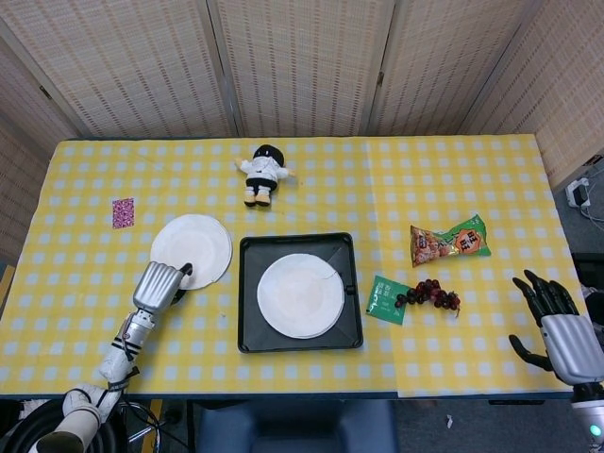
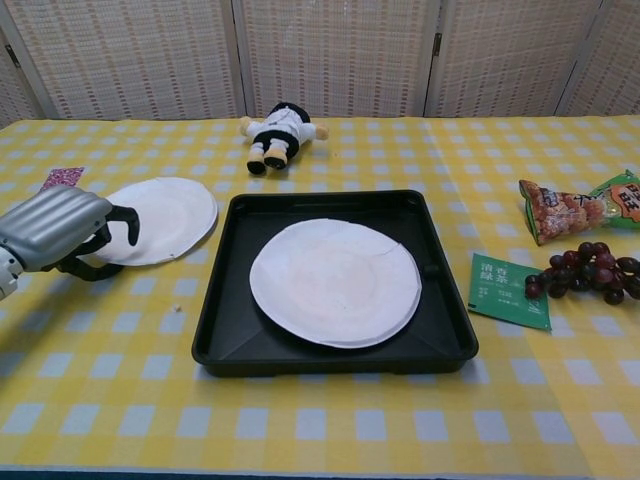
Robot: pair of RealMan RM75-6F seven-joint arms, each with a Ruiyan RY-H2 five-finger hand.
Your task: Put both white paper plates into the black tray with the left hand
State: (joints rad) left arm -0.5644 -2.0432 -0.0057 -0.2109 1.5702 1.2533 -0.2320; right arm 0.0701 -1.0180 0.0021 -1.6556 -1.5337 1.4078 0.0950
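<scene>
Halfway through the job: one round white paper plate already lies flat inside the shallow black rectangular plastic tray, which sits at the front centre of the yellow-and-white checked worktop, while the second white paper plate rests on the cloth just to the left of the tray, apart from its rim. The robot's silver left hand hovers at the near edge of that outer plate, its dark fingers curled down toward the rim; from either view it cannot be told whether they have hold of the plate, which appears to lie flat. What seems left is to take up this second plate and set it in the tray, most likely atop the first. The right hand waits far to the right of the tray, fingers spread and holding nothing. Beyond the tray lies a small stuffed doll in black and white; to its right are a green sachet, a bunch of dark red grapes and an orange-and-green snack bag, and far to its left a small pink patterned card. The print on the packets is too small to read.
</scene>
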